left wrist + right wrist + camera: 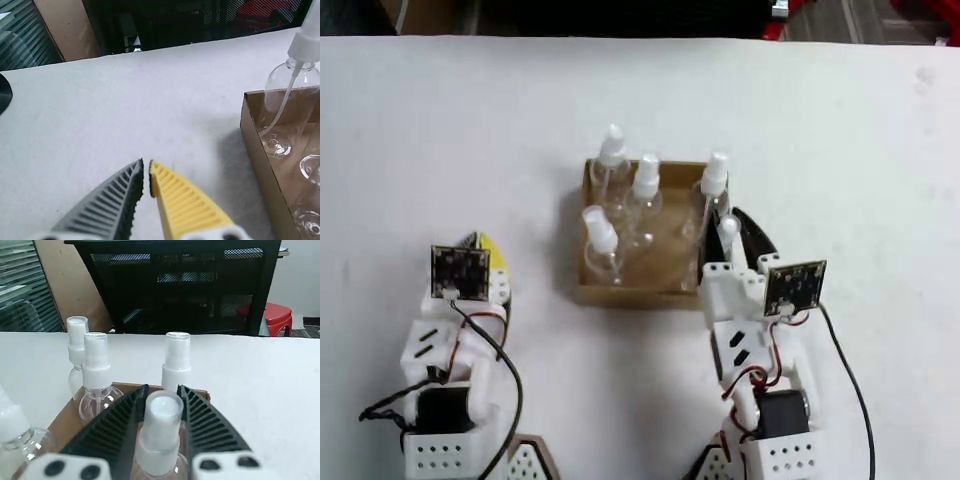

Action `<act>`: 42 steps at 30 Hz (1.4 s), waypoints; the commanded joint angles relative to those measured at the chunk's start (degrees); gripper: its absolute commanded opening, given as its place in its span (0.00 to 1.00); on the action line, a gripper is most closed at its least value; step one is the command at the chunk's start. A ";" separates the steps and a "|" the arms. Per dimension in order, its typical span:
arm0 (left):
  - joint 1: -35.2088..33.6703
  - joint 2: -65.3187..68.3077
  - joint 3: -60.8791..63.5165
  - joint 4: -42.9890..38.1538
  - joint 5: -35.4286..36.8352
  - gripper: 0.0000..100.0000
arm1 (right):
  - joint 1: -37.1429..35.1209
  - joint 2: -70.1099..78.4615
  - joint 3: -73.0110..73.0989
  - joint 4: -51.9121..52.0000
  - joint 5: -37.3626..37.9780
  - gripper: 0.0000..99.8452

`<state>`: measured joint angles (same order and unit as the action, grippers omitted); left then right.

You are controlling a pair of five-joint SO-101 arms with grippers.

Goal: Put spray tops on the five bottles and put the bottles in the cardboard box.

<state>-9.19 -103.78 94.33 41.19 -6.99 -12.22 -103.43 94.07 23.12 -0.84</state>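
light: bright, even | shadows: soft beside cardboard box [254, 131] | background: dim

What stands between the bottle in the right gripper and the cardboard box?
Nothing visible. The bottle, held by the right gripper, is at the right edge of the cardboard box; the four other bottles stand apart.

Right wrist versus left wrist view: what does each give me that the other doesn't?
Right wrist: the right gripper, black, closed on the spray top of a bottle, with three more capped bottles standing behind it and another at the side. Left wrist: the left gripper, grey and yellow, shut on nothing over the table beside the box. Both: the box, capped bottles in it, the white table.
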 commanded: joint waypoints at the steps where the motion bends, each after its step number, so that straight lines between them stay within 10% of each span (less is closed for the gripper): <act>1: 0.66 -0.57 -1.58 -1.49 -0.53 0.02 | -4.09 0.13 -2.29 0.48 0.00 0.04; 14: 0.66 -0.57 -1.49 -1.49 -0.53 0.02 | -4.62 0.13 -2.37 3.38 -0.09 0.19; 30: 0.22 -0.57 -1.67 -1.49 -0.53 0.02 | 2.33 0.66 -30.51 9.01 -0.09 0.19; 34: 0.22 -0.57 -2.37 -1.49 -0.53 0.02 | 4.09 0.57 -41.85 13.58 0.00 0.06; 42: 0.57 -0.57 -31.74 17.41 -2.11 0.02 | 6.37 0.13 -61.80 38.29 1.93 0.01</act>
<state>-9.19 -103.78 81.23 49.63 -6.99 -6.33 -103.43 42.20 48.88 0.04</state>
